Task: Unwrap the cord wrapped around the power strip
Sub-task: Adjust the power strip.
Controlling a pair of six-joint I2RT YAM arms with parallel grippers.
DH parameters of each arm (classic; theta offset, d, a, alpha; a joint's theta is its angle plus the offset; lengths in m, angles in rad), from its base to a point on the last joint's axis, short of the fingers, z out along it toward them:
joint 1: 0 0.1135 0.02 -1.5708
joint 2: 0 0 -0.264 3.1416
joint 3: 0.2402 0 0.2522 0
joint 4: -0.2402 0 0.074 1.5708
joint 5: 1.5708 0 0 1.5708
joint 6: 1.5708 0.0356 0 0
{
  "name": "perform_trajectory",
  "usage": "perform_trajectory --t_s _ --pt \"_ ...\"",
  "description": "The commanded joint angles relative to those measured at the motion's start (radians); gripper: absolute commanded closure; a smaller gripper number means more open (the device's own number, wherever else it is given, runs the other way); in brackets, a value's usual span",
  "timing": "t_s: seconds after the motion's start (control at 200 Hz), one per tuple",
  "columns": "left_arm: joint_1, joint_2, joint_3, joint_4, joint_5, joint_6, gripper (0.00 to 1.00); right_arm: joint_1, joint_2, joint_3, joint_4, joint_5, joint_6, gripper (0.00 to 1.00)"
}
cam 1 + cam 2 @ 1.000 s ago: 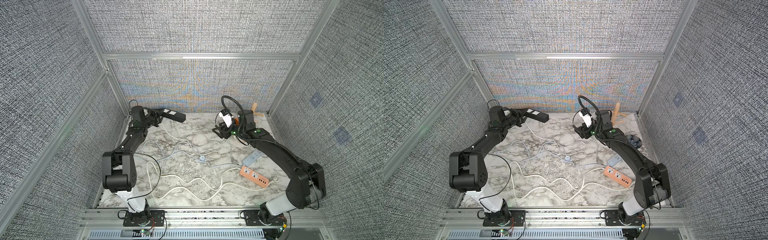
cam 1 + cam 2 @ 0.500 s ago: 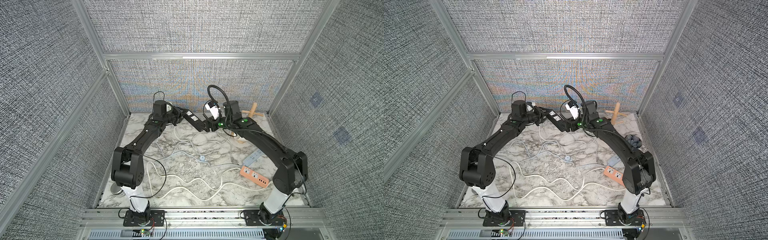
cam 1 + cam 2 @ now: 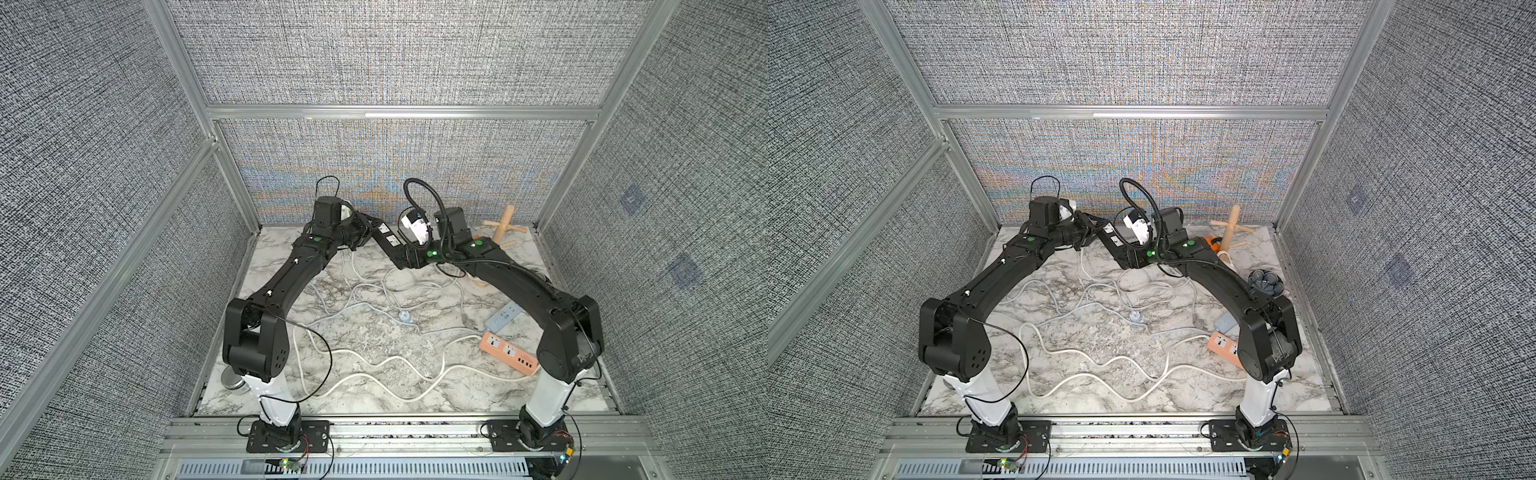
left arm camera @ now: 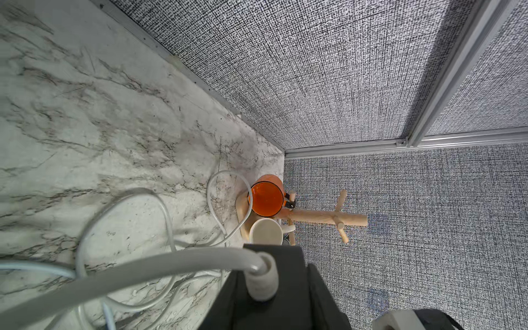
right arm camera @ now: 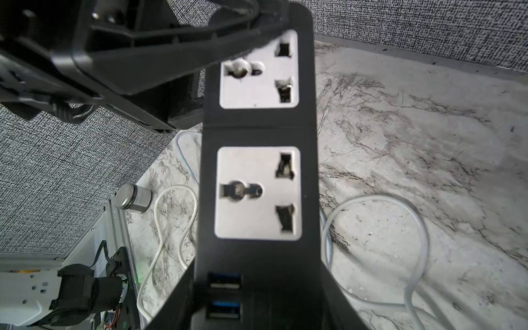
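Above table [image 3: 374, 345] | power strip [image 5: 257, 131] spans left-right | left fingers [image 4: 323, 303] clamp cord end [image 4: 263, 283]; right fingers [image 5: 174, 308], USB end [image 5: 224, 294]

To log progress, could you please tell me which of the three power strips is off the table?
The black power strip, raised in the air at the back; the orange power strip and the pale blue power strip lie on the table.

**Odds and ends on the marble top**

A wooden mug tree [image 3: 504, 226] stands in the far right corner of the marble tabletop [image 3: 374, 345]. An orange mug [image 4: 267, 198] and a white mug [image 4: 265, 233] sit by its base (open mouths facing the left wrist camera). An orange power strip [image 3: 507, 353] lies near the right edge, with a blue-grey one [image 3: 505, 316] just behind it. A silver tin [image 3: 230, 378] sits front left.
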State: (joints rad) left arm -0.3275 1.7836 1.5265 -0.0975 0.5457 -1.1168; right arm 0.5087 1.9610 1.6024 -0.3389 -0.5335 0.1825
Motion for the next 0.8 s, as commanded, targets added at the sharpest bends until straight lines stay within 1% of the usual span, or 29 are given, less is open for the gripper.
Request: perform_trajectory --t_s 0.0,0.06,0.08,0.12,0.155,0.205,0.225,0.25,0.29,0.335,0.41,0.45,0.495,0.56,0.616,0.681,0.751,0.791 --pt "-0.004 0.003 -0.006 0.039 0.013 0.054 1.0 -0.004 -0.007 -0.005 0.053 0.019 0.065 0.71" --pt "-0.003 0.003 -0.007 0.042 0.014 0.065 0.99 -0.004 -0.009 -0.002 0.059 0.014 0.049 0.8" --pt "-0.004 0.003 -0.008 0.042 0.015 0.073 0.89 -0.004 -0.012 -0.002 0.062 0.016 0.049 0.82" --pt "-0.003 -0.002 -0.009 0.041 0.018 0.097 0.73 -0.006 -0.018 -0.006 0.077 0.021 0.056 0.87" --pt "-0.004 -0.009 -0.009 0.033 0.025 0.132 0.61 -0.008 -0.026 -0.011 0.093 0.021 0.064 0.89" --pt "-0.002 -0.028 -0.008 0.001 0.028 0.191 0.39 -0.013 -0.041 -0.02 0.111 0.023 0.08 0.91" --pt "-0.001 -0.042 -0.011 -0.009 0.024 0.214 0.32 -0.014 -0.048 -0.025 0.121 0.025 0.087 0.92" --pt "-0.002 -0.06 -0.021 -0.017 0.019 0.242 0.25 -0.02 -0.057 -0.031 0.133 0.03 0.095 0.93" --pt "-0.002 -0.094 -0.043 -0.024 0.009 0.276 0.17 -0.028 -0.071 -0.041 0.155 0.041 0.113 0.94" --pt "-0.001 -0.136 -0.066 -0.052 -0.002 0.312 0.12 -0.042 -0.086 -0.05 0.179 0.052 0.135 0.95" --pt "-0.001 -0.215 -0.124 -0.115 -0.044 0.373 0.12 -0.069 -0.105 -0.064 0.22 0.07 0.178 0.97" --pt "-0.001 -0.255 -0.171 -0.132 -0.074 0.387 0.14 -0.081 -0.117 -0.073 0.245 0.074 0.2 0.98" --pt "-0.003 -0.306 -0.229 -0.145 -0.108 0.39 0.2 -0.094 -0.13 -0.084 0.275 0.075 0.226 0.99" --pt "-0.01 -0.343 -0.334 -0.099 -0.127 0.347 0.34 -0.105 -0.14 -0.093 0.305 0.079 0.253 1.0" --pt "-0.025 -0.336 -0.411 -0.03 -0.123 0.313 0.41 -0.111 -0.144 -0.102 0.326 0.082 0.273 1.0" --pt "-0.035 -0.29 -0.443 0.006 -0.119 0.285 0.48 -0.116 -0.147 -0.114 0.347 0.077 0.293 1.0" --pt "-0.046 -0.24 -0.446 0.027 -0.128 0.273 0.53 -0.117 -0.155 -0.123 0.357 0.074 0.305 1.0" --pt "-0.056 -0.214 -0.448 0.05 -0.128 0.26 0.54 -0.117 -0.164 -0.128 0.357 0.073 0.307 1.0"
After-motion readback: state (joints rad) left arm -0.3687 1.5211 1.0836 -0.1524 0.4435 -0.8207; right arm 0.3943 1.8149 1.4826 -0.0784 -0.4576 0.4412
